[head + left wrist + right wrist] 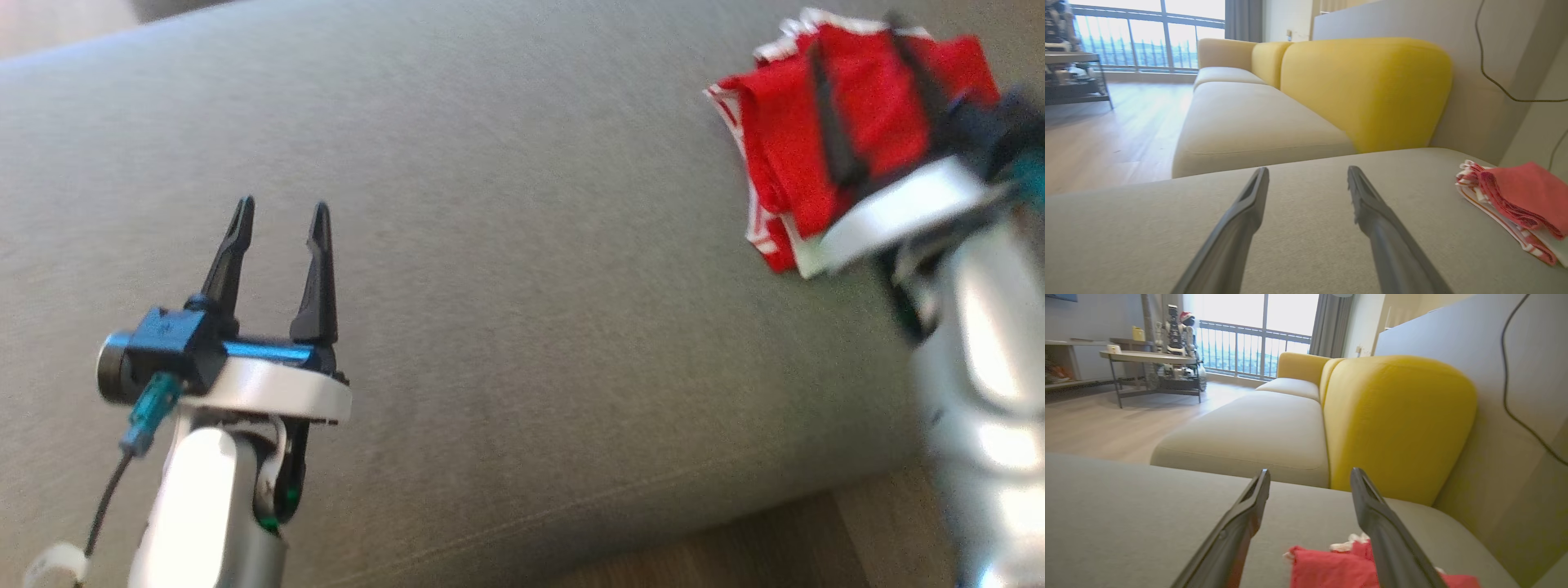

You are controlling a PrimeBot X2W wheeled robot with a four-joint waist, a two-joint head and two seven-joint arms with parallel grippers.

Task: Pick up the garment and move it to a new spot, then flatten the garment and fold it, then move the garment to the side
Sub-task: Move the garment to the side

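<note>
grey sofa cushion (522,286): the folded garment (784,139) lies at its right end, under the open right tool (855,33); left tool (282,204) open, empty. moving aside looks done; next, lift clear without snagging.

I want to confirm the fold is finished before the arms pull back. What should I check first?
1. Garment folded into a compact stack: ok.
2. Garment set at the right end of the cushion: ok.
3. Right gripper open, jaws spread wide: ok.
4. Right fingers free of the cloth: cannot tell; they are over the garment and the head view is blurred there.
5. Left gripper open and apart from the garment: ok.
</note>
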